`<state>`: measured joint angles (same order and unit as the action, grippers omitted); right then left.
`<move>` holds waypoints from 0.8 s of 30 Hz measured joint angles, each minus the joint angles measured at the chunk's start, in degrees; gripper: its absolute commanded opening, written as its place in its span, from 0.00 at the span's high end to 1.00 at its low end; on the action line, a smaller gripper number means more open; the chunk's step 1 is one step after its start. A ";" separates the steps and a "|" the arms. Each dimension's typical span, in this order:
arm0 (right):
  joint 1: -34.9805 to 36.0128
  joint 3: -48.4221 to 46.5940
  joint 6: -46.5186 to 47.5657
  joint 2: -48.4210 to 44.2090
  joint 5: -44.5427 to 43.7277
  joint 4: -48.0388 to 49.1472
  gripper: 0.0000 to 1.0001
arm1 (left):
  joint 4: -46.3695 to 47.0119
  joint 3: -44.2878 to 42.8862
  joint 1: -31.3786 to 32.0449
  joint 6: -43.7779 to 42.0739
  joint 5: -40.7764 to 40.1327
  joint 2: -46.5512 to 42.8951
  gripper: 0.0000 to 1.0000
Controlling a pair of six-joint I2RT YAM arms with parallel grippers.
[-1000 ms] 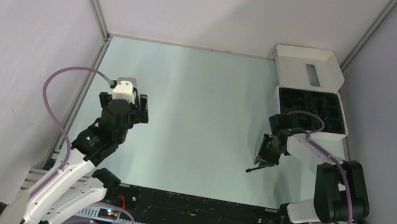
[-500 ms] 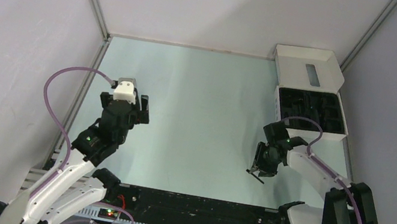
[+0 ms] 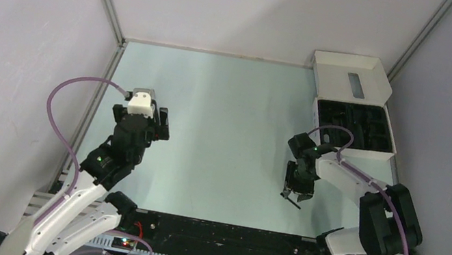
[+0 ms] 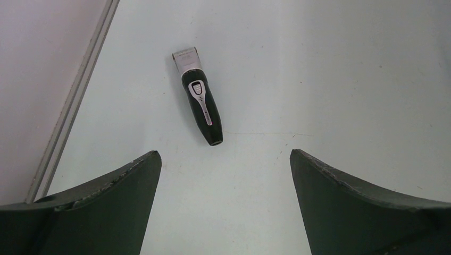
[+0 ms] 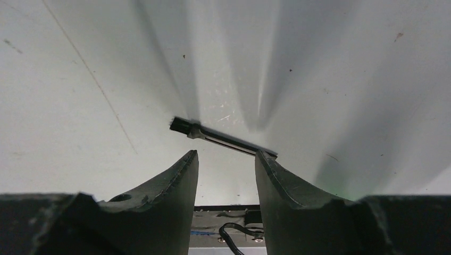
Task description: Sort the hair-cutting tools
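Note:
A silver-grey and black hair clipper point(image 4: 199, 98) lies on the pale table, its blade end pointing away from my left gripper point(image 4: 223, 154). That gripper hangs above and short of it, open wide and empty. In the top view the left gripper point(image 3: 140, 124) hides the clipper. A thin black stick brush point(image 5: 223, 139) lies flat on the table just past the tips of my right gripper point(image 5: 226, 156), which is open with nothing between its fingers. The top view shows the brush point(image 3: 291, 199) at the near tip of the right gripper point(image 3: 298, 189).
A white box with a black tray point(image 3: 355, 125) stands at the back right, its lid point(image 3: 350, 79) open behind it. Dark pieces in the tray are too small to tell apart. A metal rail point(image 4: 74, 101) runs along the table's left edge, close to the clipper.
My right gripper has opened and let go of the stick brush, which now lies on the table. Its wrist has shifted slightly left. The left arm has not moved.

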<state>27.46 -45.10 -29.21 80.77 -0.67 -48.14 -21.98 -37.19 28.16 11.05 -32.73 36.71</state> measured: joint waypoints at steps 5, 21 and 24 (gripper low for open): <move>0.79 -0.02 0.76 3.43 -0.44 0.13 0.52 | 0.02 0.00 0.00 -0.59 -0.33 -0.37 0.02; 3.65 -3.21 0.46 9.57 1.97 0.46 0.82 | 0.07 0.00 0.00 -1.22 -1.68 1.53 0.02; 5.18 -5.38 -0.76 11.78 3.13 0.48 0.87 | 0.09 0.00 0.00 -1.27 -1.70 1.55 0.02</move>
<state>32.64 -50.48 -29.98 92.55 2.46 -47.66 -21.89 -37.19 28.16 9.78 -34.44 38.26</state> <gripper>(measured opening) 0.171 0.984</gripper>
